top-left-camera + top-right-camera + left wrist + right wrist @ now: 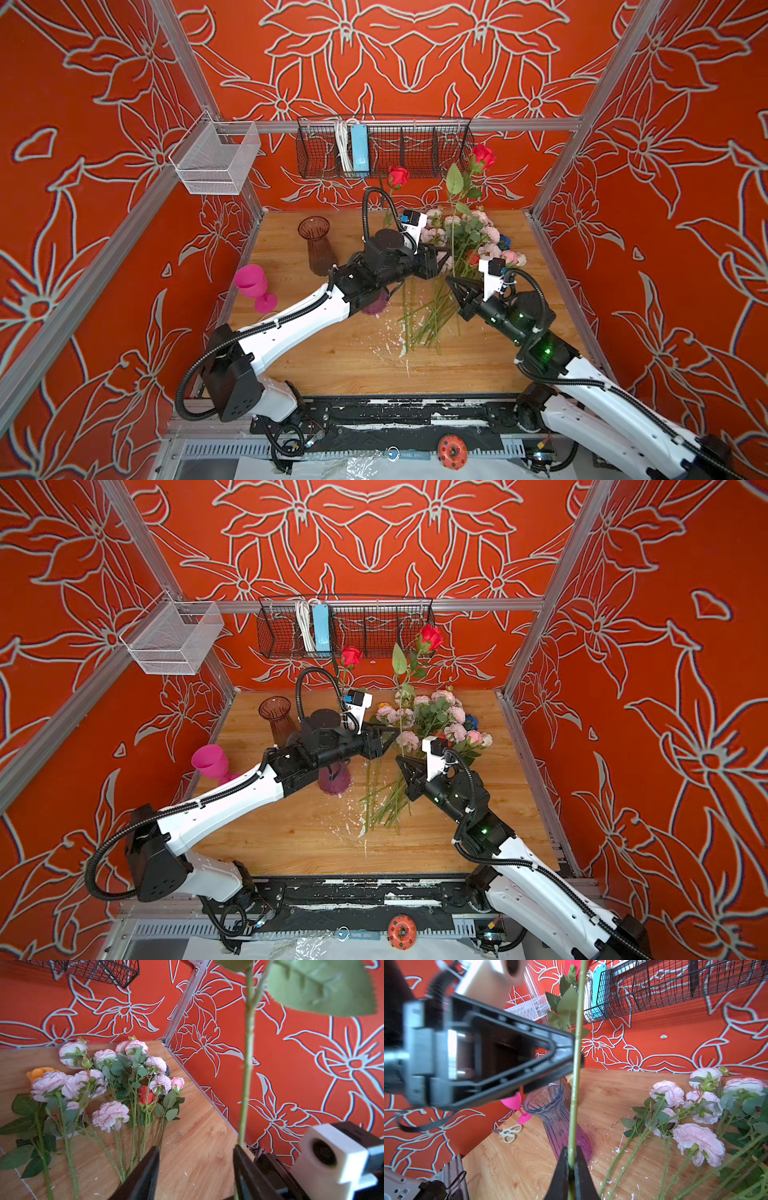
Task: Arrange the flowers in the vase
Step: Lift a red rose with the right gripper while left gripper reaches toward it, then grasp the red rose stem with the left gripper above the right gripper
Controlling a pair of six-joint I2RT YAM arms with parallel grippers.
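**Handover of a rose.** My right gripper (571,1154) is clamped tight on the lower stem of a red rose (573,1105), which it holds upright. My left gripper (196,1149) stands partly open higher up that stem. The stem sits close beside one finger (245,1167), well clear of the other. The purple vase (556,1118) stands on the surface (332,357) beneath my left arm. The other flowers (471,241) lie heaped at back right, stems toward the front. A brown vase (314,245) stands back left.
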